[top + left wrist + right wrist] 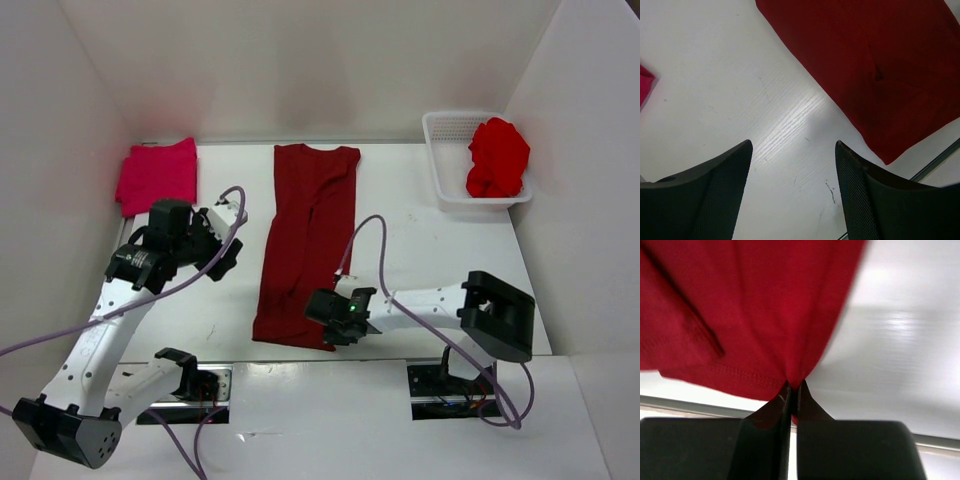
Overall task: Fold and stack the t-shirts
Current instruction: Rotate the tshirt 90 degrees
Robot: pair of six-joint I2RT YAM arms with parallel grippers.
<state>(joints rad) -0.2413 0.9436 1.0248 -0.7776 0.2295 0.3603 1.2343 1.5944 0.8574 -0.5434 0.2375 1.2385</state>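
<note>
Clamped in my right claw is the near hem of the maroon t-shirt, laid lengthwise down the middle of the tabletop. The pink t-shirt lies at the far-left corner, and the red t-shirt sits in the basket at the far-right. My left claw hangs open, empty.

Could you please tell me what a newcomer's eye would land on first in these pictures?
The long dark maroon t-shirt lying mid-table stands out, with the right gripper pinched shut on its near hem. Next come the bright red t-shirt bunched in the white basket at far right and the folded pink t-shirt at far left.
</note>
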